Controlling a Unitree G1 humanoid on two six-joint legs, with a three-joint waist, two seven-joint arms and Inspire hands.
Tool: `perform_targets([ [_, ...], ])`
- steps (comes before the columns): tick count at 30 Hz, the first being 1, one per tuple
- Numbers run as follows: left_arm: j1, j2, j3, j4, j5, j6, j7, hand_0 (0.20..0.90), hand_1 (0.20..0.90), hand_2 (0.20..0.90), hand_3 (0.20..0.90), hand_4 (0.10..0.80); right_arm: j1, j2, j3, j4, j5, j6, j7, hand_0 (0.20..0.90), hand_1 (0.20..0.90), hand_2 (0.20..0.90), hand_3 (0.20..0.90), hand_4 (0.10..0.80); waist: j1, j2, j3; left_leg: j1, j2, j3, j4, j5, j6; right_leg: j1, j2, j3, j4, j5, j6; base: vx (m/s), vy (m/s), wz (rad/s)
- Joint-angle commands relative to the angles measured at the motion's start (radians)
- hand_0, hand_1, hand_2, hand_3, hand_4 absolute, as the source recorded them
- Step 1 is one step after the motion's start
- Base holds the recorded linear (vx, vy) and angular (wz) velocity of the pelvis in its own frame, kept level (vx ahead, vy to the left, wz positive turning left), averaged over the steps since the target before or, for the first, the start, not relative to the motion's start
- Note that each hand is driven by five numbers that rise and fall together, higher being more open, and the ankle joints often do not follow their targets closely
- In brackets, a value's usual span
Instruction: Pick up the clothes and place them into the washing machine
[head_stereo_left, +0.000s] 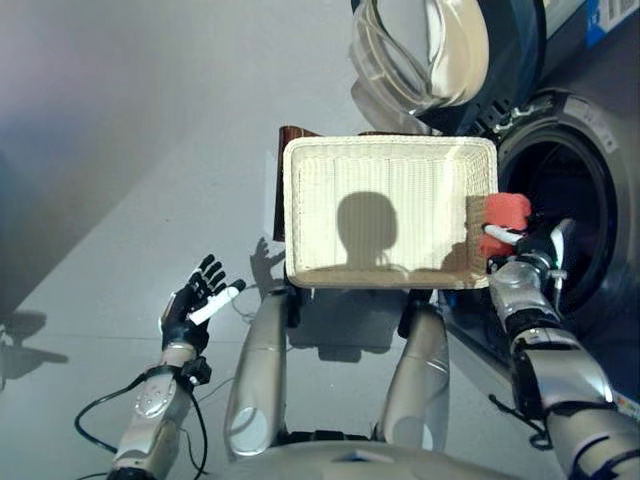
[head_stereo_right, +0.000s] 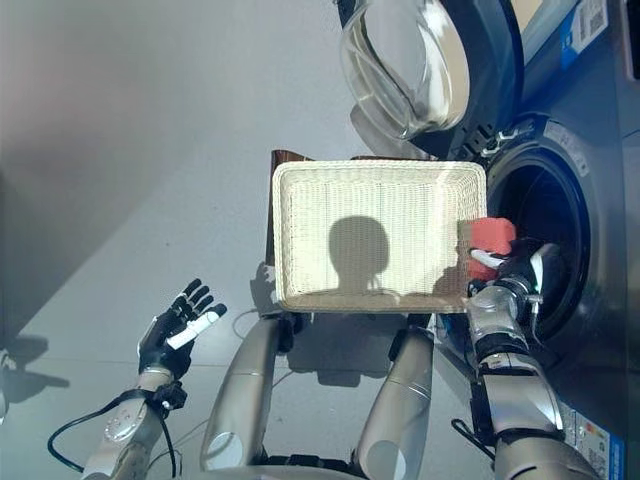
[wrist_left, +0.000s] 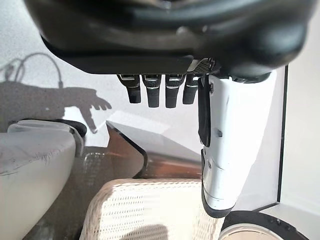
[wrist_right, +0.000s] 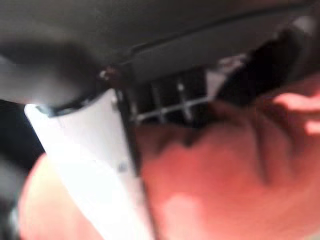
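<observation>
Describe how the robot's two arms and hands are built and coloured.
Both arms are silver-grey, with rounded metallic shells and darker joints. Each ends in a dark hand with a row of black fingers and a thumb under a smooth white cover: the left hand and the right hand. In the left wrist view, the thumb cover is a long, rounded white shell.

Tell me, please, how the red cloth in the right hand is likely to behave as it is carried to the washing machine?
The red cloth looks soft: it bunches in folds against the right hand, so it will probably sag. It seems light, held in a pinch. Loose ends might catch on the basket rim beside it.
</observation>
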Motion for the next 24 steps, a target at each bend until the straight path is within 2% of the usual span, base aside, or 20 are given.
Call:
perform_targets([
  [1, 0.037, 0.051, 0.004, -0.017, -0.019, -0.070, 0.007, 0.900, 0.900, 0.900, 0.900, 0.800, -0.012, -0.078, -0.079, 0.022, 0.283, -0.163, -0.016, 0.200, 0.200, 0.200, 0.200, 0.300, 0.010, 0.022, -0.069, -0.013, 0.064, -0.077, -0.072, 0.052, -0.100, 0.009, -0.018, 0.003, -0.060, 0.077, -0.015, 0.031, -0.032, 0.02],
  [2, 0.035, 0.051, -0.001, -0.017, -0.022, -0.069, 0.007, 0.900, 0.900, 0.900, 0.900, 0.800, -0.010, -0.079, -0.094, 0.034, 0.335, -0.182, 0.007, 0.200, 0.200, 0.200, 0.200, 0.300, 0.012, 0.026, -0.072, -0.013, 0.064, -0.079, -0.072, 0.052, -0.101, 0.012, -0.018, 0.002, -0.059, 0.074, -0.014, 0.037, -0.019, 0.02],
  [3, 0.034, 0.049, -0.008, -0.019, -0.031, -0.065, 0.005, 0.900, 0.900, 0.900, 0.900, 0.800, -0.027, -0.065, -0.153, 0.026, 0.493, -0.246, 0.044, 0.200, 0.200, 0.200, 0.200, 0.300, 0.013, 0.036, -0.077, -0.009, 0.066, -0.082, -0.075, 0.051, -0.103, 0.012, -0.019, 0.000, -0.050, 0.066, -0.013, 0.048, -0.022, 0.02],
  [7, 0.033, 0.045, -0.039, -0.014, -0.046, -0.049, -0.004, 0.900, 0.900, 0.900, 0.900, 0.800, -0.068, -0.033, -0.245, 0.040, 0.808, -0.360, 0.127, 0.200, 0.200, 0.200, 0.200, 0.300, 0.021, 0.050, -0.087, 0.006, 0.068, -0.077, -0.091, 0.052, -0.106, 0.015, -0.018, -0.001, -0.048, 0.056, -0.010, 0.030, -0.003, 0.05],
  [11, 0.040, 0.054, -0.072, -0.036, -0.066, -0.022, -0.007, 0.900, 0.900, 0.900, 0.900, 0.800, -0.122, 0.002, -0.343, 0.060, 1.073, -0.441, 0.155, 0.200, 0.200, 0.200, 0.200, 0.300, 0.029, 0.072, -0.094, 0.004, 0.064, -0.077, -0.092, 0.051, -0.107, 0.016, -0.022, 0.001, -0.041, 0.045, -0.008, 0.005, 0.000, 0.01],
  [18, 0.061, 0.054, -0.106, -0.051, -0.098, 0.005, -0.012, 0.900, 0.900, 0.900, 0.900, 0.800, -0.169, -0.004, -0.436, 0.018, 1.255, -0.553, 0.137, 0.200, 0.200, 0.200, 0.200, 0.300, 0.031, 0.103, -0.098, -0.008, 0.062, -0.073, -0.073, 0.040, -0.106, -0.005, -0.027, 0.016, -0.011, 0.028, -0.006, 0.002, 0.002, 0.00],
  [24, 0.069, 0.063, -0.107, -0.048, -0.098, 0.000, -0.010, 0.900, 0.900, 0.900, 0.900, 0.800, -0.170, -0.126, -0.479, 0.048, 1.243, -0.579, 0.064, 0.200, 0.200, 0.200, 0.200, 0.300, 0.024, 0.122, -0.108, -0.020, 0.063, -0.070, -0.041, 0.022, -0.106, -0.028, -0.030, 0.033, 0.020, 0.012, -0.004, 0.003, 0.002, -0.01],
])
